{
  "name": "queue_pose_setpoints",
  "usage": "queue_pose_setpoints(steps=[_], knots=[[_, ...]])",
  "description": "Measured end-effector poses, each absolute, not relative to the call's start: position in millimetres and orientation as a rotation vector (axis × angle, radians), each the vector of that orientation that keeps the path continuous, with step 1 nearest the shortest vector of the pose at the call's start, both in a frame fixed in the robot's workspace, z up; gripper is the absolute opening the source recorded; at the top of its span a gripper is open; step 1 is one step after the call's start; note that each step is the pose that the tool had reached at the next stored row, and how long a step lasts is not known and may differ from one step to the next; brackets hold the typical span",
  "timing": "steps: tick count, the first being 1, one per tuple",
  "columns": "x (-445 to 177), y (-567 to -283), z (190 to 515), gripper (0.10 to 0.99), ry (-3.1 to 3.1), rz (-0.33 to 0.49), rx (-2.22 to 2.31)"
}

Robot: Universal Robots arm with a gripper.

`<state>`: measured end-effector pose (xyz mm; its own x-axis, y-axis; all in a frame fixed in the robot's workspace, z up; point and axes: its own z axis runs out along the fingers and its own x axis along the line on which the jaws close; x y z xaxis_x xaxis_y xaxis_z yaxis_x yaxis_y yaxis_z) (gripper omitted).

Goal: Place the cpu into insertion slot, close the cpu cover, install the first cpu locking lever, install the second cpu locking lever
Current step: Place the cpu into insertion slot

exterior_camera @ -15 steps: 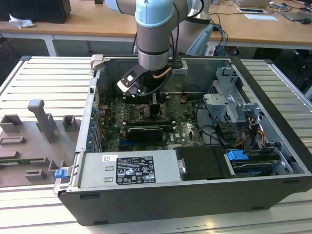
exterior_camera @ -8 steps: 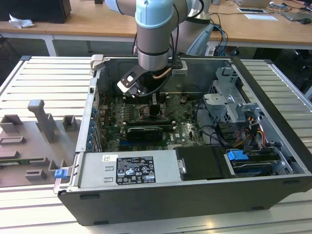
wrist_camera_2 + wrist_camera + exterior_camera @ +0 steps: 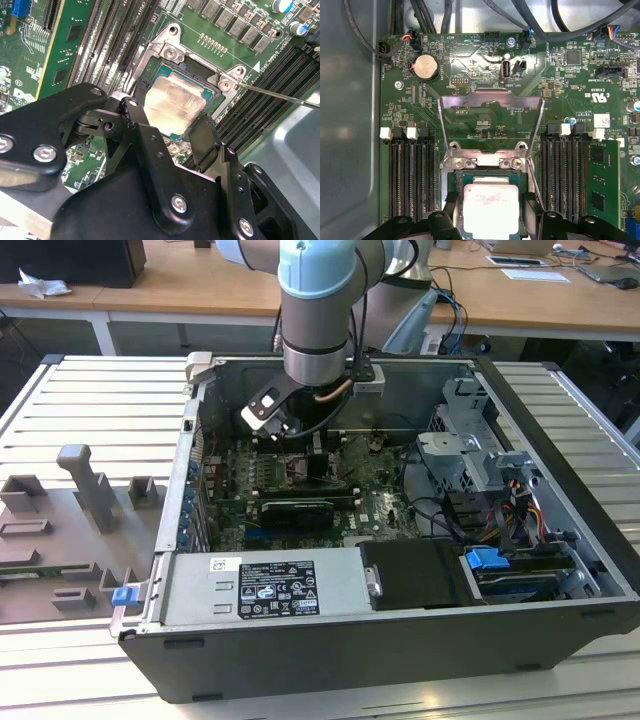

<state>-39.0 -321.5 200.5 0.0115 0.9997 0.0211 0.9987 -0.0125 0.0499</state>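
Reaching straight down into the computer case [image 3: 330, 650], the arm's [image 3: 318, 300] claw [image 3: 167, 120] is open over the cpu [image 3: 172, 102].

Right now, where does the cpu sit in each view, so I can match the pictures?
Exterior view: its spot lies under the arm, over the motherboard's middle.
Second wrist view: the cpu sits in its socket, mid-picture.
First wrist view: the cpu sits between the memory slots, beside the opened cpu cover.
Shared landmark: the two-screw silver bracket along one cpu edge, in both wrist views.
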Motion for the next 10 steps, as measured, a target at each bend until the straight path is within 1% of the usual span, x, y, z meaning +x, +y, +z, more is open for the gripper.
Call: queue_pose_setpoints(steps=[10], knots=[[-38.6,-319.1,199.7,0.612,2.194,0.081,2.221]])
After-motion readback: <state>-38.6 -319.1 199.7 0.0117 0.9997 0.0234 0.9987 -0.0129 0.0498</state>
